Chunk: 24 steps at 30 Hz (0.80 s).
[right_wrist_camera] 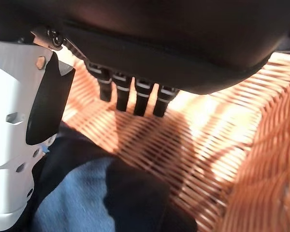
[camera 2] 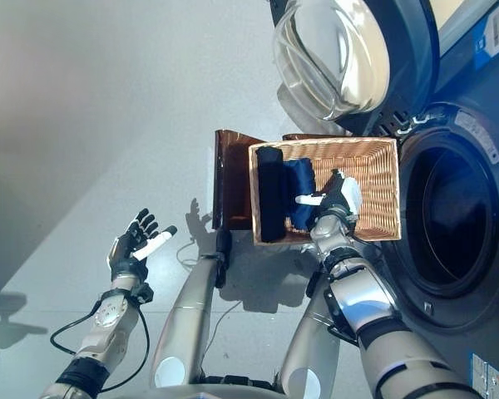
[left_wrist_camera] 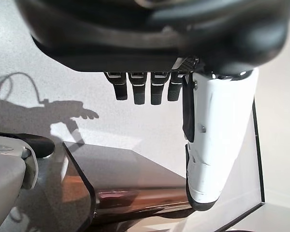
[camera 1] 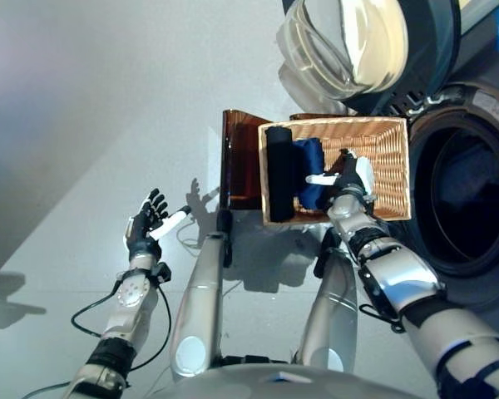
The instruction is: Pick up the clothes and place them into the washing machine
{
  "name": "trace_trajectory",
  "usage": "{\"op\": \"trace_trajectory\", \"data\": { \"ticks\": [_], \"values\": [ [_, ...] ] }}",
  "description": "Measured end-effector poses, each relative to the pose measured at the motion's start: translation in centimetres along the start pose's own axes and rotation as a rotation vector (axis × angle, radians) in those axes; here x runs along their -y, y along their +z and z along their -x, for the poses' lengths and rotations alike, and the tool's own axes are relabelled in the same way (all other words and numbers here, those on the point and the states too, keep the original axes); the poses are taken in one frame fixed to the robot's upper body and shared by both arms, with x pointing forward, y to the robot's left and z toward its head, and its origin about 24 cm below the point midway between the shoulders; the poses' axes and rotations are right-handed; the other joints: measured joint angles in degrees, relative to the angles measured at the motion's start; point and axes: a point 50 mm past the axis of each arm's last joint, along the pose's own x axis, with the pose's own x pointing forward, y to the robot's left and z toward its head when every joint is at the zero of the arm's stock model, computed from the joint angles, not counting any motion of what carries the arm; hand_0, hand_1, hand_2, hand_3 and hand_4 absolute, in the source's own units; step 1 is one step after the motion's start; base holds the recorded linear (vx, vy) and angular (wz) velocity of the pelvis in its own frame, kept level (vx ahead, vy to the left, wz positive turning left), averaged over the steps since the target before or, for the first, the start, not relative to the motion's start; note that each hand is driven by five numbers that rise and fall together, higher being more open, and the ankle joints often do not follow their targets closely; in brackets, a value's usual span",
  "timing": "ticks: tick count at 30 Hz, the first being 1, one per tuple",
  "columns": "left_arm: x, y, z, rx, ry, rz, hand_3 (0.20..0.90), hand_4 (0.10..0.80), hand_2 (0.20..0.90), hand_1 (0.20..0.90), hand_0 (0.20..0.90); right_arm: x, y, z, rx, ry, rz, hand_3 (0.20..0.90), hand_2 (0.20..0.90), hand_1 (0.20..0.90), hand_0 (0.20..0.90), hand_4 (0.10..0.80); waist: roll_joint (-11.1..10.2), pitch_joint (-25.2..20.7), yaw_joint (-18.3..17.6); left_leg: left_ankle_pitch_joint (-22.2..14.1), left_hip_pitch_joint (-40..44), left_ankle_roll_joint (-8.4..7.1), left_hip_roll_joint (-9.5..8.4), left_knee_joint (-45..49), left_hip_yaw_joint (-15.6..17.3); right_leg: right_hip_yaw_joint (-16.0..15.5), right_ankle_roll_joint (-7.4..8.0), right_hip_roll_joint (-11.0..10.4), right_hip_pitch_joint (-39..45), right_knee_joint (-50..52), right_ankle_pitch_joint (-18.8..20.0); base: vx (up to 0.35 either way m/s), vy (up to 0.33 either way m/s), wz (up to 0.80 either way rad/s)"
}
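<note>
A wicker basket (camera 1: 391,158) rests on a dark brown box (camera 1: 237,158) beside the washing machine (camera 1: 466,191), whose round door (camera 1: 358,41) stands open. In the basket lie a black rolled garment (camera 1: 279,170) and a blue garment (camera 1: 309,170). My right hand (camera 1: 349,179) hovers open inside the basket, just right of the blue garment; the right wrist view shows its straight fingers (right_wrist_camera: 135,96) above the wicker and the blue cloth (right_wrist_camera: 72,198) by the white thumb. My left hand (camera 1: 150,218) is open and empty over the floor, left of the box.
The machine's dark drum opening (camera 2: 453,212) is to the right of the basket. Grey floor (camera 1: 83,100) spreads to the left and behind. The brown box's glossy edge (left_wrist_camera: 135,193) shows in the left wrist view.
</note>
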Motion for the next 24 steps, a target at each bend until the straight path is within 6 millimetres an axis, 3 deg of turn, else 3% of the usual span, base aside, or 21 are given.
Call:
{"op": "trace_trajectory", "data": {
  "ticks": [24],
  "values": [
    [-0.4, 0.1, 0.2, 0.003, 0.006, -0.006, 0.900, 0.800, 0.900, 0.900, 0.900, -1.3, 0.7, 0.7, 0.012, -0.004, -0.017, 0.900, 0.900, 0.900, 0.900, 0.800, 0.00, -0.79, 0.85, -0.23, -2.37, -0.32, -0.04, 1.47, 0.06, 0.18, -0.49, -0.23, -2.68, 2.65, -0.97, 0.000, 0.000, 0.00]
  ]
}}
